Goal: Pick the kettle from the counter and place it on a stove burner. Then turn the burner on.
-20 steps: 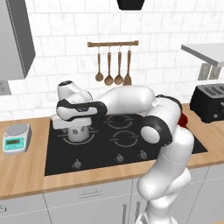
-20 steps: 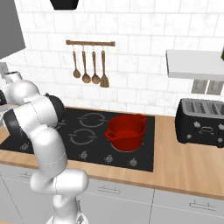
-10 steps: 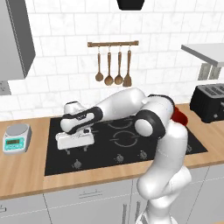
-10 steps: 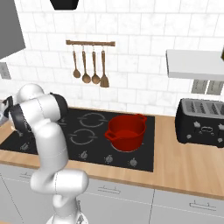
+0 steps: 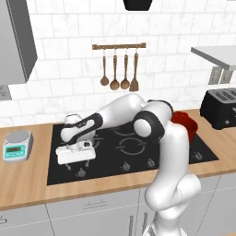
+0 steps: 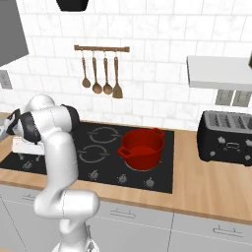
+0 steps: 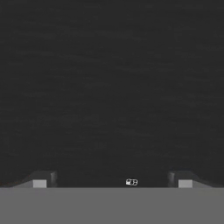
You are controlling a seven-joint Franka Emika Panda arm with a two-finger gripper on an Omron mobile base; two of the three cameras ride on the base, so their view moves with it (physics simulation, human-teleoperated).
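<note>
Black cooktop [image 5: 138,152] beneath spread fingers [image 7: 39,183].

The bench [image 5: 27,184] is showing matt light-brown wood; the cooktop [image 5: 115,159] is looking like smooth black glass; the red pot [image 6: 142,147] is gleaming glossy.

Both base views look forward and down from behind, sharing the cooktop [image 5: 138,152] beyond the end effector [image 5: 76,159]. The hand view faces straight into the black glass, very close.
</note>
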